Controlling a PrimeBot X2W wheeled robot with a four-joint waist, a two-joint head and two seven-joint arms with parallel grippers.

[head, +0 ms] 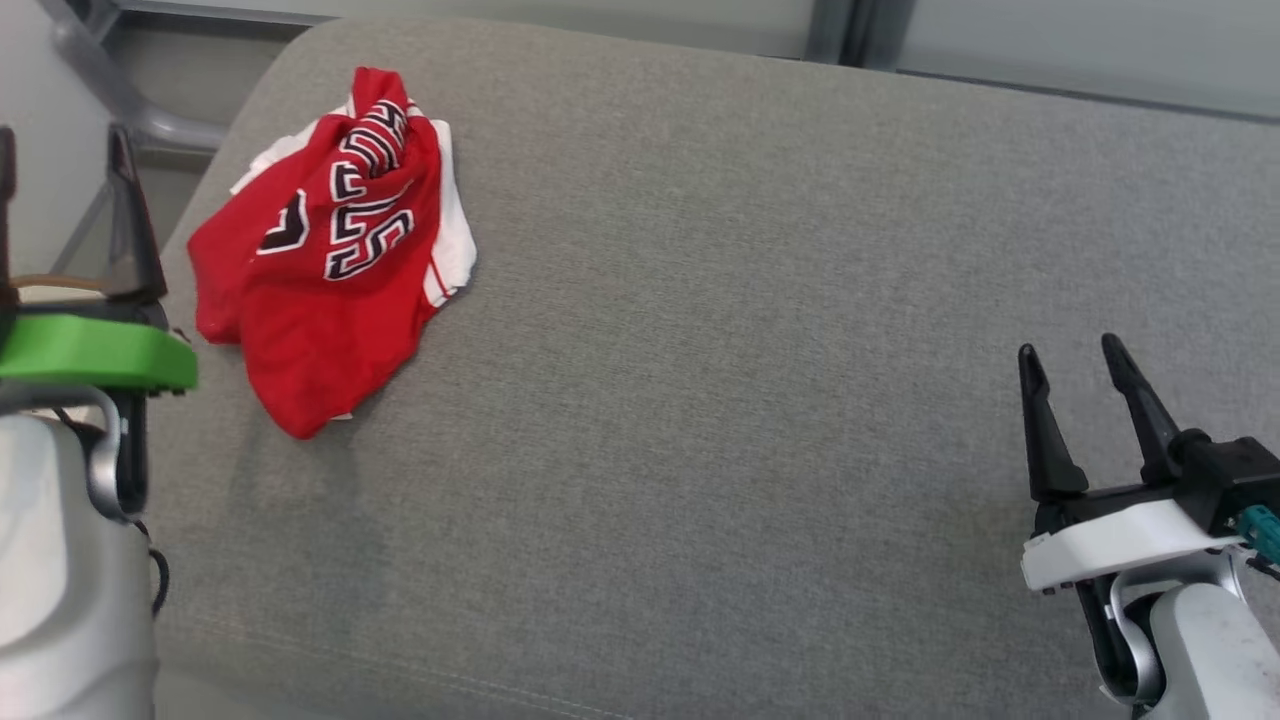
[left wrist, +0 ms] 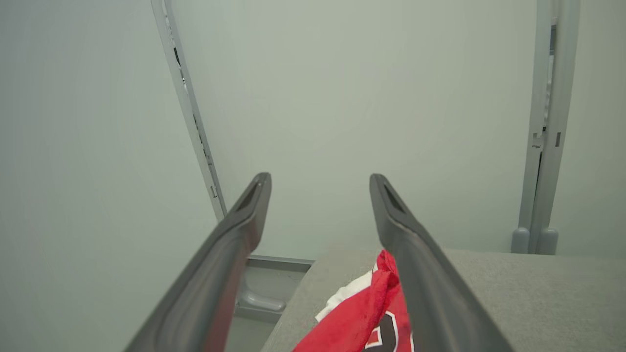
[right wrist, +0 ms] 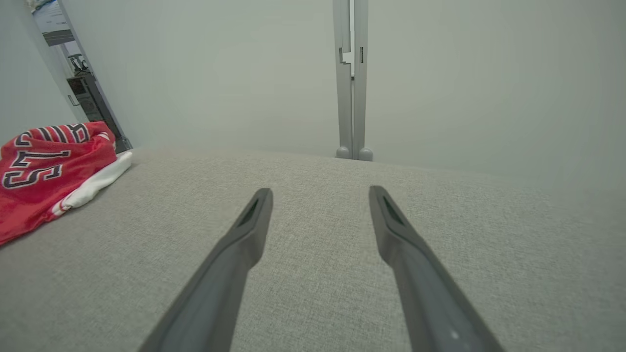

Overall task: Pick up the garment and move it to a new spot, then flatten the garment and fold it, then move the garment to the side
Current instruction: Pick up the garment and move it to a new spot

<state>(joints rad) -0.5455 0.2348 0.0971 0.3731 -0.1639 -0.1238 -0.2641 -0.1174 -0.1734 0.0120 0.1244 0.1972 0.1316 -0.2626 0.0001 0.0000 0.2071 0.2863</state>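
Crumpled red-and-white lettered jersey garment [head: 335, 250] lies just right of the left gripper [head: 62, 135], which is spread wide and empty; right gripper [head: 1070, 346], likewise spread, sits well apart. I'd pinch a raised fold deeply.

you've got the right claw [right wrist: 320, 191] pointing out across the grey fabric counter [right wrist: 513, 244], both dark fingers [right wrist: 243, 244] spread wide, bare counter showing between them. garment [right wrist: 44, 171] sits bunched on the counter at the far left of frame, well apart from the claw. it's red with black-and-white lettering, with a white fold [right wrist: 98, 183] poking out along its right edge. behind the counter there's a pale wall [right wrist: 489, 73], with a grey vertical post [right wrist: 351, 78] straight ahead. dark stuff top left, too small to tell.
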